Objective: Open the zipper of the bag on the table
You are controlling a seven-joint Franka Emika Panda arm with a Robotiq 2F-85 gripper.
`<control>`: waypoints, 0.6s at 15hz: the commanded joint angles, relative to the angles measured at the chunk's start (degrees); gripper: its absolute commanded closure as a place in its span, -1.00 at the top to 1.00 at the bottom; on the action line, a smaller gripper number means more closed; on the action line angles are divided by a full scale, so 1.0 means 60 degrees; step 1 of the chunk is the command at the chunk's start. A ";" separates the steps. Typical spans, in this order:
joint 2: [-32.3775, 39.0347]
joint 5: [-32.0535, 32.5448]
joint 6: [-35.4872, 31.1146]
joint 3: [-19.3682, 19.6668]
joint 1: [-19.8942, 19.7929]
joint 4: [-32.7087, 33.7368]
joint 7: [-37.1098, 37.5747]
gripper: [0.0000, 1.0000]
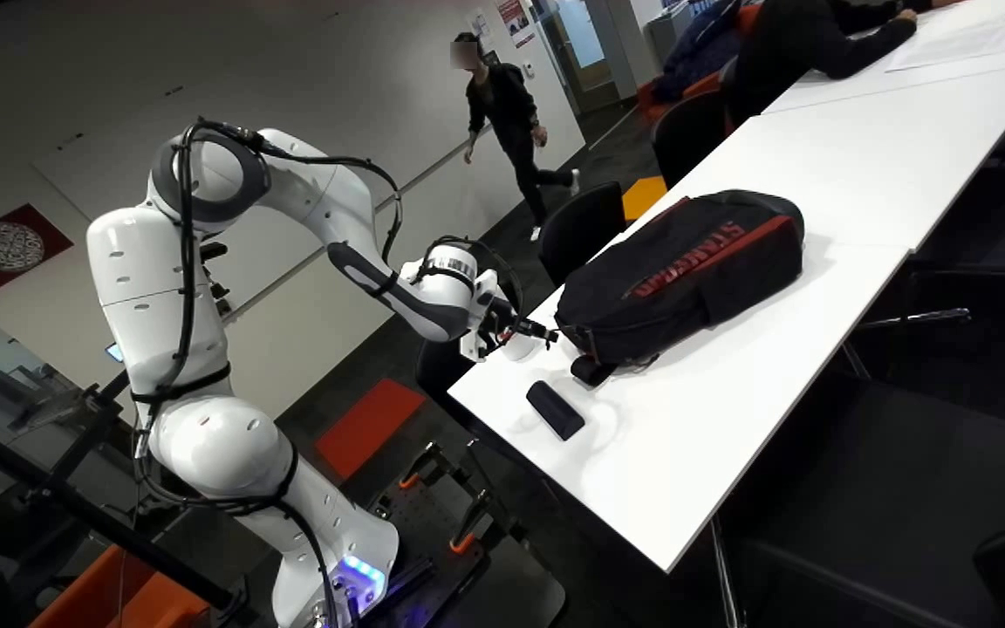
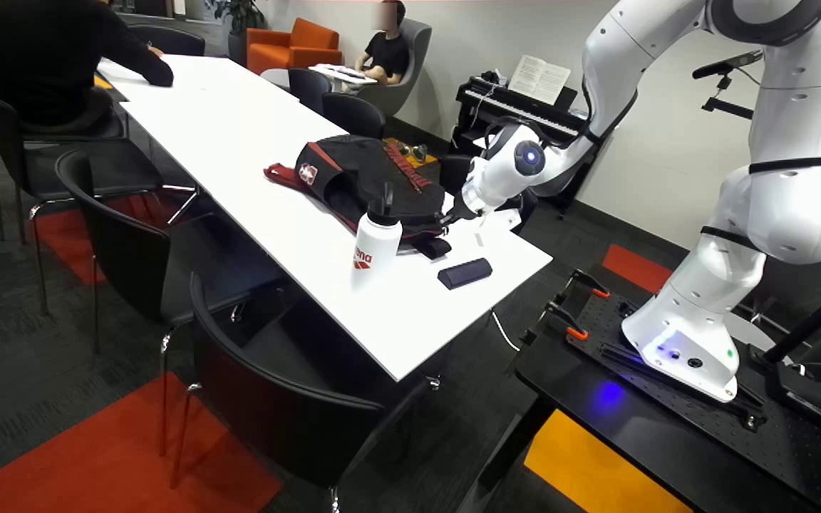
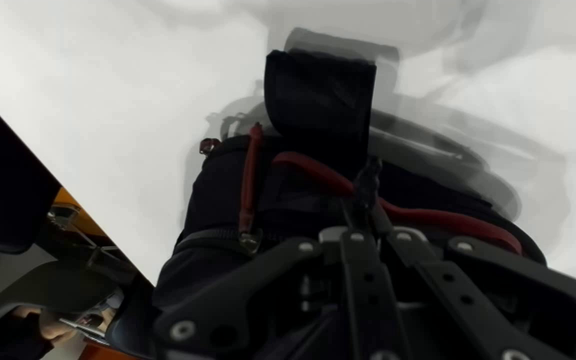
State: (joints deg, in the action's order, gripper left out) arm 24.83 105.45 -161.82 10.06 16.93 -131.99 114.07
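Note:
The black bag (image 1: 686,262) with red lettering lies on the white table (image 1: 729,375); both also show in an exterior view, the bag (image 2: 368,171) and the table (image 2: 289,249). In the wrist view, the bag's end (image 3: 218,195) shows part of the zipper (image 3: 218,234), with a metal slider and a red pull (image 3: 251,180). My gripper (image 3: 366,185) is shut, its tips together in front of a red trim band, to the right of the red pull and apart from it. Nothing clear shows between the tips. In both exterior views the gripper (image 1: 548,333) (image 2: 446,218) is at the bag's near end.
A dark oblong case (image 1: 555,410) (image 2: 465,273) lies near the table's end. A white bottle (image 2: 376,242) stands beside the bag. A black strap flap (image 3: 320,95) sticks out from the bag's end. Chairs (image 2: 282,385) stand along the table. A person (image 1: 507,113) walks behind.

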 commanded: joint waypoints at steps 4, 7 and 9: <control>0.0476 0.0411 -0.0968 -0.0641 -0.0088 0.0860 0.0223 -0.98; 0.0639 0.1328 -0.1732 -0.0801 -0.0277 0.1445 0.0237 -0.98; 0.0814 0.1935 -0.2438 -0.0922 -0.0501 0.1927 0.0216 -0.98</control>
State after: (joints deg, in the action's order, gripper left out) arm 28.27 111.77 -169.96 6.40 16.07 -124.53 114.08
